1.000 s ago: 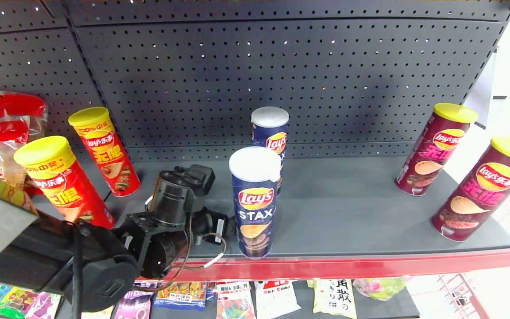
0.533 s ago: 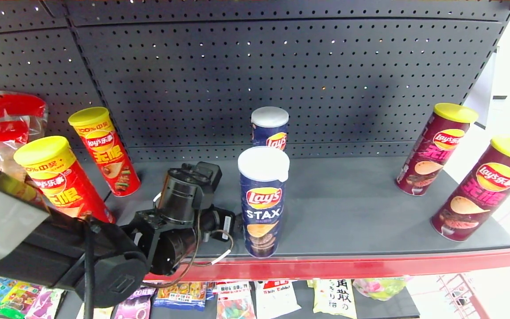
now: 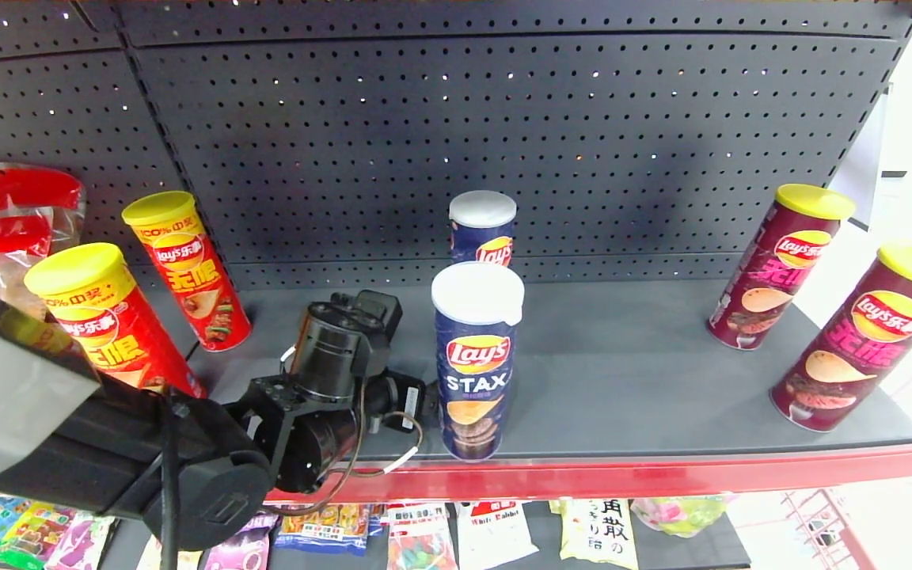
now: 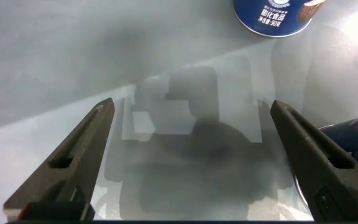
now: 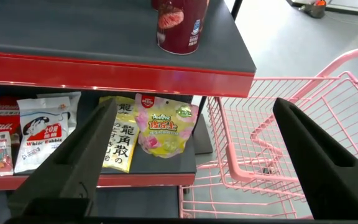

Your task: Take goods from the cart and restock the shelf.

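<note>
Inspecting the dark grey metal shelf with the red front lip [image 3: 622, 380], I find the front blue cylindrical chip can with a white lid [image 3: 476, 360] standing upright near the front edge at centre. A second blue can with a white lid [image 3: 483, 226] stands upright at its 12 o'clock, clear of the perforated back panel [image 3: 503, 142].

The left gripper [image 4: 192, 106] sits low over the shelf at the front can's 9 o'clock. Its jaws are spread wide with nothing between them. The front can shows just outside one finger [image 4: 303, 143]; I cannot tell whether they touch.

Two red cans with yellow lids [image 3: 104, 324] stand at 9 o'clock on the shelf, one behind the other. Two maroon cans with yellow lids [image 3: 868, 348] stand at 3 o'clock, well apart from the blue pair.

The right gripper [image 5: 196, 102] hangs beyond the 3 o'clock end of the shelf, jaws fully apart and holding nothing. Under it I see the pink wire cart [image 5: 253, 130] and, beside that, the lower shelf carrying flat snack bags [image 5: 166, 127].
</note>
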You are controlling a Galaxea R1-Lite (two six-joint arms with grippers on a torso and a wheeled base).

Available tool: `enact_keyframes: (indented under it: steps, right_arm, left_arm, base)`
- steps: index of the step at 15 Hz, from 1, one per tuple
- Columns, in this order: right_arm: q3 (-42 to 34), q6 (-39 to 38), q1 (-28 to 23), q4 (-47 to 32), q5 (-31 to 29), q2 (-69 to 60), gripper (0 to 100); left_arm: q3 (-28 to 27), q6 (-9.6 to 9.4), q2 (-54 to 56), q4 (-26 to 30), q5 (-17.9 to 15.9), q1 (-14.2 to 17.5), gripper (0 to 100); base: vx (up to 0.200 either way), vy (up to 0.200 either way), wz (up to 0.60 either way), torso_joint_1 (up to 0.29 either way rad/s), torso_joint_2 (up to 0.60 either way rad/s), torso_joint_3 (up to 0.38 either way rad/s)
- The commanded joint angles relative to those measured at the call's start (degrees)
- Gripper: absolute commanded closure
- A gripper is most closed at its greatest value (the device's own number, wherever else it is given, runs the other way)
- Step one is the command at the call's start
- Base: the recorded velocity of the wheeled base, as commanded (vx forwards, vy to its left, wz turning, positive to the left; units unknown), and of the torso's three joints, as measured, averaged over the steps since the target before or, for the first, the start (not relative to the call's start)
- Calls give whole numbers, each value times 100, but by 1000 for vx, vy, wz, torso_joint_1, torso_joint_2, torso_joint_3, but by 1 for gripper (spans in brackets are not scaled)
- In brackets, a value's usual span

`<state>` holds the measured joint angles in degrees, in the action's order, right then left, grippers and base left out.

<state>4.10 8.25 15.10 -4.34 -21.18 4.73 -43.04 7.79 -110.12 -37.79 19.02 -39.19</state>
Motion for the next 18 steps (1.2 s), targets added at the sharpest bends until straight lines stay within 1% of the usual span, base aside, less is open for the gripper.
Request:
enact_keyframes:
  steps: [1,3,5,6,7,8,10,11,12,13,14,15,16,17,18]
  right_arm:
    - [3,1,1,3,-1,19,0]
    - [-5,1,1,3,-1,19,0]
    - [-5,1,1,-5,-1,19,0]
    - [-5,1,1,-5,8,19,0]
    - [-5,1,28,-5,34,19,0]
    - [-5,10,36,-14,158,28,0]
    - [3,45,28,-14,465,46,0]
    - [3,45,28,-14,588,72,0]
    - [12,45,28,-14,694,98,0]
    - [12,45,19,-14,694,125,0]
    - [12,27,-7,-14,694,221,0]
    - [47,36,-25,-14,694,300,0]
    - [100,27,-60,-14,685,476,0]
    - [170,27,-201,-14,685,678,0]
    - [197,10,-385,-14,694,828,0]
  left_arm:
    - [15,12,17,-9,14,-1,0]
    - [68,56,61,-9,41,8,0]
    - [218,91,395,-9,102,105,0]
    - [569,65,790,-9,41,351,0]
    - [798,56,1036,-9,23,465,0]
    - [1009,56,1344,-9,23,544,0]
    - [1413,30,2223,158,-12,518,0]
    - [1580,-23,2768,474,-91,492,0]
    - [1703,-102,3515,1107,-126,492,0]
    - [1729,-102,3901,1520,-135,492,0]
    - [1738,-102,4851,2575,-135,492,0]
    - [1712,-120,5431,3243,-135,492,0]
    - [1668,-225,6257,4148,-135,492,0]
    - [1668,-331,6907,4807,-91,509,0]
    - [1650,-348,7364,5344,-38,562,0]
  base:
    - [0,0,0,0,0,0]
    - [0,0,0,0,0,0]
    - [0,0,0,0,0,0]
    - [0,0,0,0,0,0]
    - [0,0,0,0,0,0]
    - [0,0,0,0,0,0]
    - [0,0,0,0,0,0]
    - [0,0,0,0,0,0]
    - [0,0,0,0,0,0]
    - [0,0,0,0,0,0]
    - [0,0,0,0,0,0]
    - [0,0,0,0,0,0]
    - [0,0,0,0,0,0]
    - [0,0,0,0,0,0]
    - [0,0,0,0,0,0]
